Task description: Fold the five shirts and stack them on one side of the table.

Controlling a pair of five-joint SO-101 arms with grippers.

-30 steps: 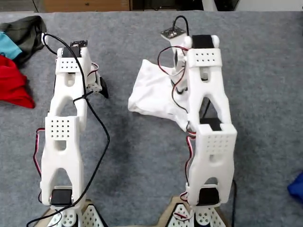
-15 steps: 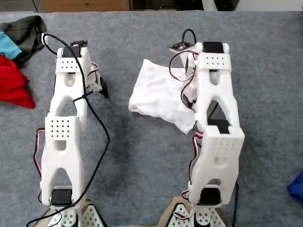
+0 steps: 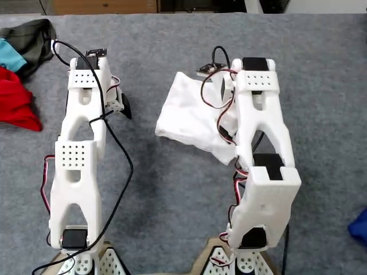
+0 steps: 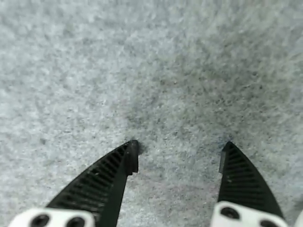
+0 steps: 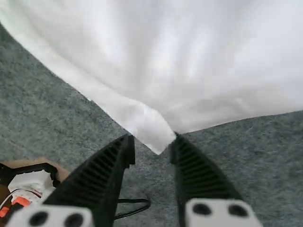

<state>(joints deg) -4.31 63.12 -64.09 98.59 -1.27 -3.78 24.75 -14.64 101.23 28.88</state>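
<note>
A crumpled white shirt [image 3: 189, 114] lies mid-table on the grey carpet. The right arm [image 3: 261, 114] stretches over its right edge. In the right wrist view, my right gripper [image 5: 152, 142] is opening around a corner of the white shirt [image 5: 156, 71], and the cloth spreads away beyond the fingertips. My left gripper [image 4: 179, 153] hangs open over bare carpet, with nothing between its fingers [image 4: 113, 175]. In the high view the left gripper [image 3: 123, 106] sits left of the shirt and apart from it.
A red shirt [image 3: 17, 103], a teal one [image 3: 8, 54] and a dark olive one [image 3: 31, 37] are heaped at the far left edge. A blue shirt [image 3: 360, 226] pokes in at the lower right edge. Grey carpet [image 3: 321, 86] lies bare at the right.
The right arm swung right, then drew back a little toward its base, and the shirt's right edge shifted slightly with it. The left arm has kept still.
</note>
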